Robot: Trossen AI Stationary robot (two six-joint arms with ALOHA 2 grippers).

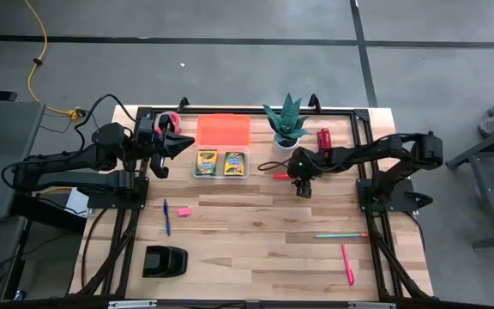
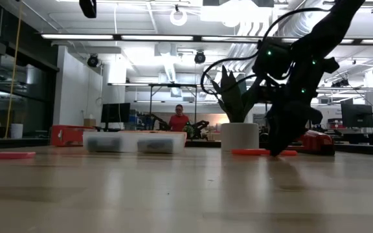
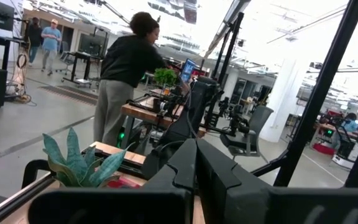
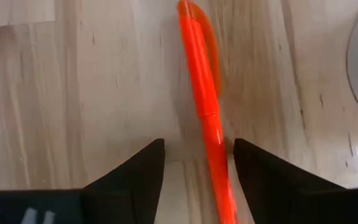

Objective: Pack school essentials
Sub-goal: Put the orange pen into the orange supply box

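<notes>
Over the table (image 1: 256,232), right gripper (image 4: 199,163) open astride orange-red pen (image 4: 201,93); off-centre pen may roll or slip.

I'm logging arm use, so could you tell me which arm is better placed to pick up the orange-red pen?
The right: its open gripper already straddles the orange-red pen; the left gripper waits across the table.
</notes>
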